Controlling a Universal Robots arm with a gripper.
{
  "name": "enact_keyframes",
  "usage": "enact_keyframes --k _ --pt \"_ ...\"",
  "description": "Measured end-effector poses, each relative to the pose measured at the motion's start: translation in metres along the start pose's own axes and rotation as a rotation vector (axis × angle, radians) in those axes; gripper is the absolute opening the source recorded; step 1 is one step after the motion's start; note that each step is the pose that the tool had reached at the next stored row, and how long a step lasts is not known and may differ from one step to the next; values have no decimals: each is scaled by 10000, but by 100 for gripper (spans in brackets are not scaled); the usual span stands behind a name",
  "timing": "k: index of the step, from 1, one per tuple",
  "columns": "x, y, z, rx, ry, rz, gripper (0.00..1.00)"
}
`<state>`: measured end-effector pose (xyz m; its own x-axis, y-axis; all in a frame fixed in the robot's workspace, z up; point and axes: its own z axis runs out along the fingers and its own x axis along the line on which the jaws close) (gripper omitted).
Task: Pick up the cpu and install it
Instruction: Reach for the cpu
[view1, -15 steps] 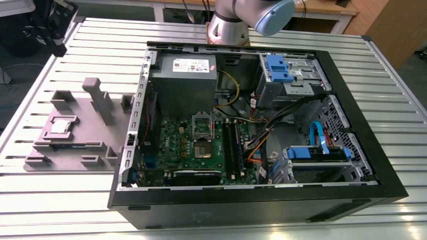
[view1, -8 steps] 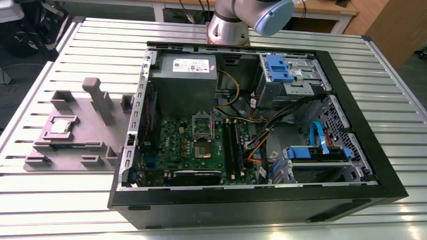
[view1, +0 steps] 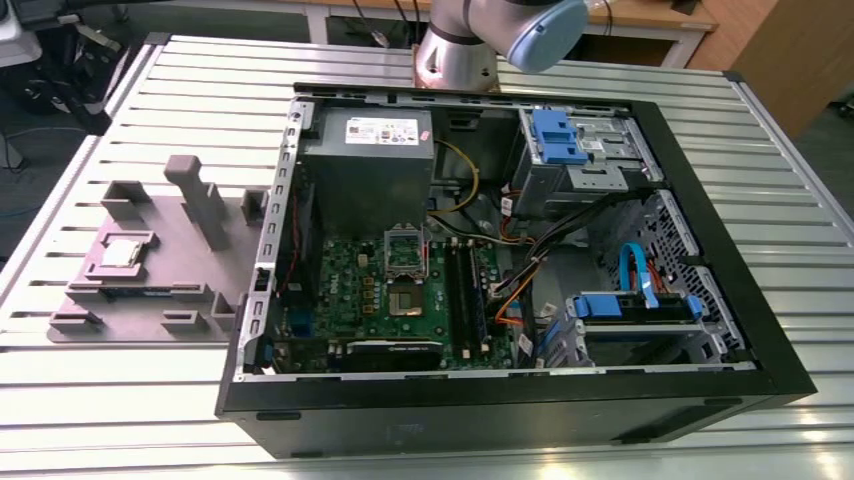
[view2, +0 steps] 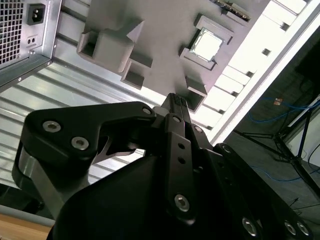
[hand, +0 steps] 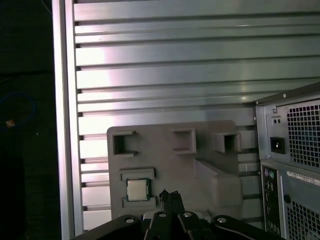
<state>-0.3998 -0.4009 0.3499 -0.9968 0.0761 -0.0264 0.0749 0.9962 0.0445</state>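
The cpu (view1: 123, 251), a small silvery square chip, lies in a recess of the grey holder block (view1: 160, 300) on the table, at the exterior view's left of the open computer case. Both wrist views look down on the cpu (view2: 206, 45) (hand: 137, 189) from well above. My black gripper (view2: 176, 101) (hand: 170, 195) hangs high over the holder block (hand: 165, 165), its fingertips together and nothing between them. In the case, the motherboard's metal-framed socket (view1: 404, 298) has its lid (view1: 404, 250) raised. My arm (view1: 494, 40) shows at the far edge of the table.
The case (view1: 721, 290) holds a grey power-supply box (view1: 370, 150), cables and blue drive brackets (view1: 627, 300). Its rear panel (hand: 295, 165) (view2: 20, 30) stands beside the holder block. A thin memory stick (view1: 140, 292) lies on the block. The slatted table (view1: 400, 440) ends near the block.
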Motion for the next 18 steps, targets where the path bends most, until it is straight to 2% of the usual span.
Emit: enact_keyframes --k 9,18 --pt "46 -70 161 0 7 2 11" --pt "50 -169 321 1 21 2 11"
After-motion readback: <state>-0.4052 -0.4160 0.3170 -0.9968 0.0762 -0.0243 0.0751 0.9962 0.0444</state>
